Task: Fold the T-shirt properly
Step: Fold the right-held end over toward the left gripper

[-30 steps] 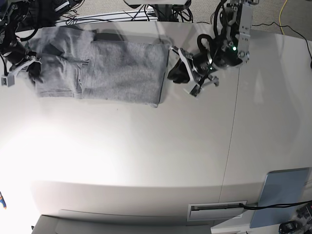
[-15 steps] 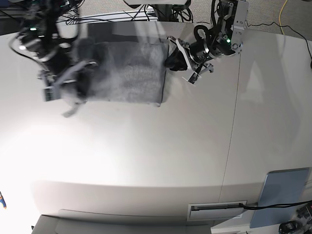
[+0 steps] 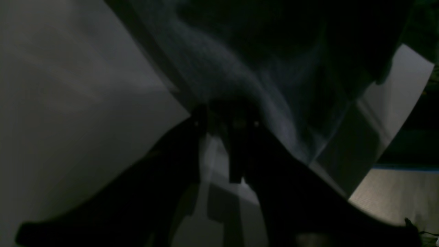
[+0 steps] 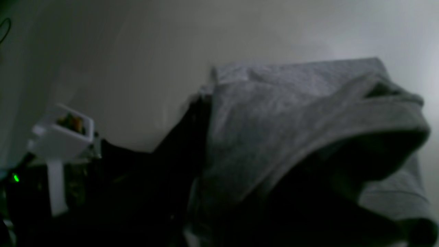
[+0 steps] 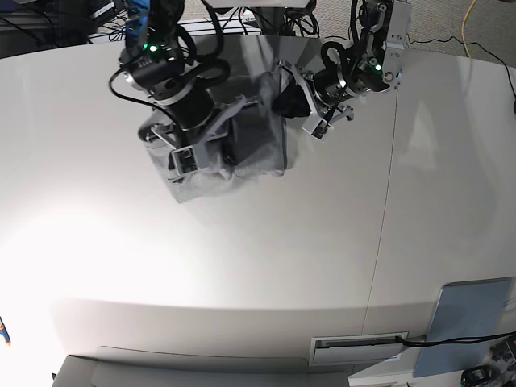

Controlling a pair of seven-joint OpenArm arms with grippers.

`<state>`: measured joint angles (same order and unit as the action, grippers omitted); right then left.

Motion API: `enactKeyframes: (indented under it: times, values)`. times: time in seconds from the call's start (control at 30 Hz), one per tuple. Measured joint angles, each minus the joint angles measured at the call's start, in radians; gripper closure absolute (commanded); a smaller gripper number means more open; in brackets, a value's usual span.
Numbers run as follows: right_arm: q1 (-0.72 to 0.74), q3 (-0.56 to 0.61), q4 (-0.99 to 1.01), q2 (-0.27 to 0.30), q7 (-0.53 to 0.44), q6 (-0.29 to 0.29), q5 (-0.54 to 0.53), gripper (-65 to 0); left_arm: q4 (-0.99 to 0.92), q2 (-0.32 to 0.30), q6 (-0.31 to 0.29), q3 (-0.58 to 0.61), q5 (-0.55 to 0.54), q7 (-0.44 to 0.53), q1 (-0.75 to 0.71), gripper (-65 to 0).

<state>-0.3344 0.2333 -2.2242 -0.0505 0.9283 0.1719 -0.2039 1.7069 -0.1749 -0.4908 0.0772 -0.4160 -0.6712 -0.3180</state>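
Toward the far edge of the bench (image 5: pixel 339 242): T-shirt (image 5: pixel 262 149) half-doubled, carried fold apparently clenched in right gripper (image 5: pixel 187 157), left gripper (image 5: pixel 302 101) seemingly pinning the hem; risk of slipping layers or a crooked, bunched fold if the carry overshoots.

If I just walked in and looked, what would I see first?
You'd spot the grey T-shirt at the far middle of the big white table, bunched up and half lifted. The right claw, on the base view's left, is shut on a fold of it and carries it across, cloth draping over that arm. The left claw sits at the shirt's other edge.
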Motion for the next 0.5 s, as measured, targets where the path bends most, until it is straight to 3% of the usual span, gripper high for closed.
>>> enactKeyframes:
  times: [0.37,0.5]
  values:
    - [0.083,0.014,0.187,-0.026,-0.044,-0.005,0.018,0.0,0.0,0.0,0.0,0.0,0.0,0.0,0.0,-13.2]
    - [0.099,0.013,0.211,-0.069,-0.038,0.106,-0.032,-17.2,0.0,0.0,0.0,0.0,0.0,0.0,0.0,-13.2]
